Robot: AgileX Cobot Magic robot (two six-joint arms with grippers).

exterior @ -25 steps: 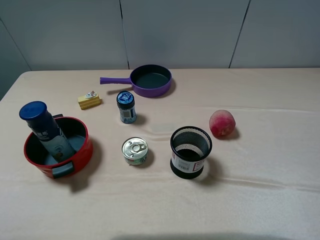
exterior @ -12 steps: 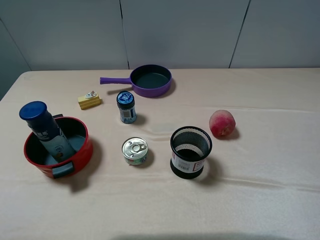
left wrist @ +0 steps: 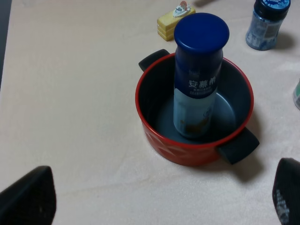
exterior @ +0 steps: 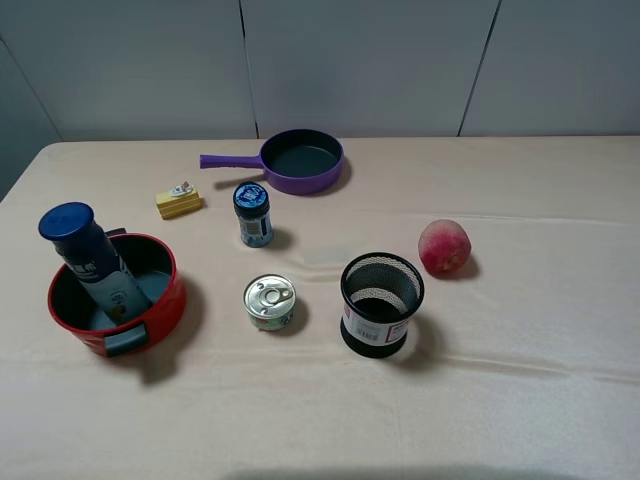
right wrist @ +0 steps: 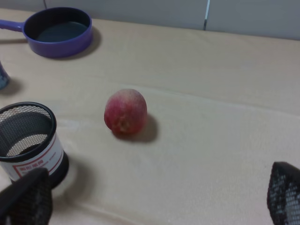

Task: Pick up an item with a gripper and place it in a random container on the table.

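The left pincer [left wrist: 161, 201] stands released, its two black fingertips [left wrist: 29, 197] spread wide at the edges of the left wrist view, holding nothing. It hangs above the table [left wrist: 70, 93], with the red pot [left wrist: 192, 152] just beyond it. The tall white bottle [left wrist: 199, 89] with the dark blue cap stands inside that pot, on its dark grey floor, leaning slightly toward the rim; blue print and a small orange picture show on its side. The pot's two black handles stick out on opposite sides. Beyond the pot lie a small yellow block [left wrist: 176, 21] with a tiny figure on top and a short blue-lidded jar [left wrist: 267, 23].

The right pincer [right wrist: 154, 201] is likewise released and empty, its mesh-patterned black fingertips [right wrist: 283, 192] far apart. Ahead of it a reddish peach [right wrist: 125, 111] rests alone on the cloth, with a black mesh cup [right wrist: 28, 140] near it and a purple long-handled pan [right wrist: 58, 30] farther off by the wall.

From the high camera neither arm shows. The pot [exterior: 160, 305] with the bottle [exterior: 95, 260] sits at the left of the table [exterior: 520, 400]. A closed tin can [exterior: 270, 302] with a pull tab stands between the pot and the mesh cup [exterior: 380, 305]; the jar [exterior: 253, 213] is behind the can, the yellow block [exterior: 179, 201] to its left, the pan [exterior: 295, 160] at the back, and the peach [exterior: 444, 247] to the right of the cup.
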